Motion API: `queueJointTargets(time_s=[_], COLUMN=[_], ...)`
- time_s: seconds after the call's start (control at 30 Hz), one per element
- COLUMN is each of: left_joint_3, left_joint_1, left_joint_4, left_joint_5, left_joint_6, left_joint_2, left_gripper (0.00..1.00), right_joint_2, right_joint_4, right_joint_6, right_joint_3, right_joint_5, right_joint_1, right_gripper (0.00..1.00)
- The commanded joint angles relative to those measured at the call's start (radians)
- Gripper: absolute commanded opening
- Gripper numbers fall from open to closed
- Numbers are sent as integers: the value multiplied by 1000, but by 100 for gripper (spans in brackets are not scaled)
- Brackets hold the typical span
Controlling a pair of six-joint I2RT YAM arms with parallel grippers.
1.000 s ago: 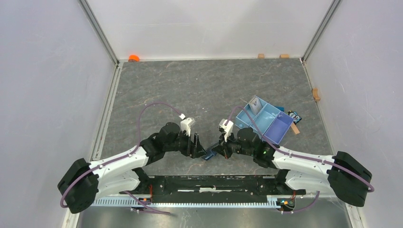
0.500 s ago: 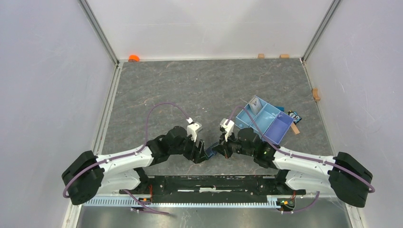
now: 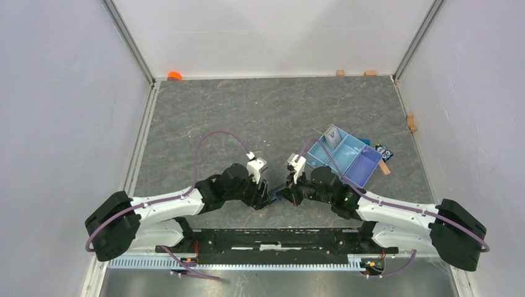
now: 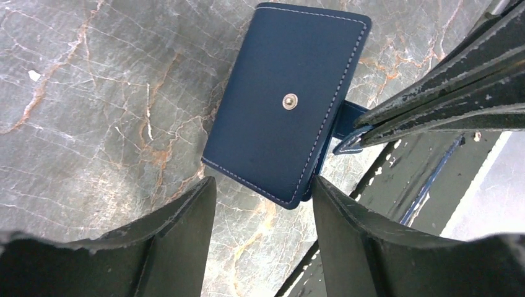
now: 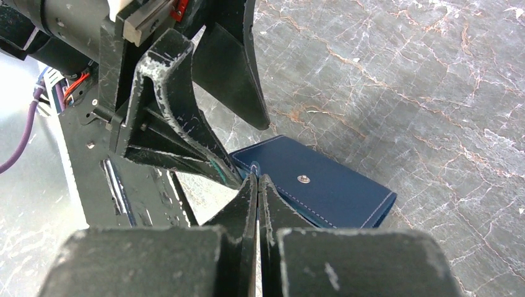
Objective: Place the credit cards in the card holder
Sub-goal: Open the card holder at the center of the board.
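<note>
The closed card holder [image 4: 285, 105] is held above the tabletop [image 4: 93, 93] between the two arms, where the right end effector [image 5: 257, 180] pinches its side strap tight and the left end effector [image 4: 263, 185] hovers, spread wide around its near corner.

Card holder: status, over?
Left jaws open above card holder. Right jaws shut on its strap. Holder closed, snap up, held above table. Nothing else in the way.
</note>
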State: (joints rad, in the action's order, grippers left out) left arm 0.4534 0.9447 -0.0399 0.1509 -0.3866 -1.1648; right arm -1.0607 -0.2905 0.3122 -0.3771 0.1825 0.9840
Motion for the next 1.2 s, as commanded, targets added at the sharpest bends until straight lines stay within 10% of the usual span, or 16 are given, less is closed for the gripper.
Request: queueJointTargets(time_s=[0.0,1.17], left_joint_3=[18,53], left_joint_1=[6,6], left_joint_4=[-41,-89], left_joint_5=[-49,0], left_joint_6=[31,113], left_joint_2=[28,-47], left_gripper=[64,51], right_joint_2=[24,50], right_joint_4=[-50,-41], right_joint_6=[6,17], right_joint_3=[10,22], right_joint_5=[9,29], right_joint_1=[4,4], right_gripper=[0,0])
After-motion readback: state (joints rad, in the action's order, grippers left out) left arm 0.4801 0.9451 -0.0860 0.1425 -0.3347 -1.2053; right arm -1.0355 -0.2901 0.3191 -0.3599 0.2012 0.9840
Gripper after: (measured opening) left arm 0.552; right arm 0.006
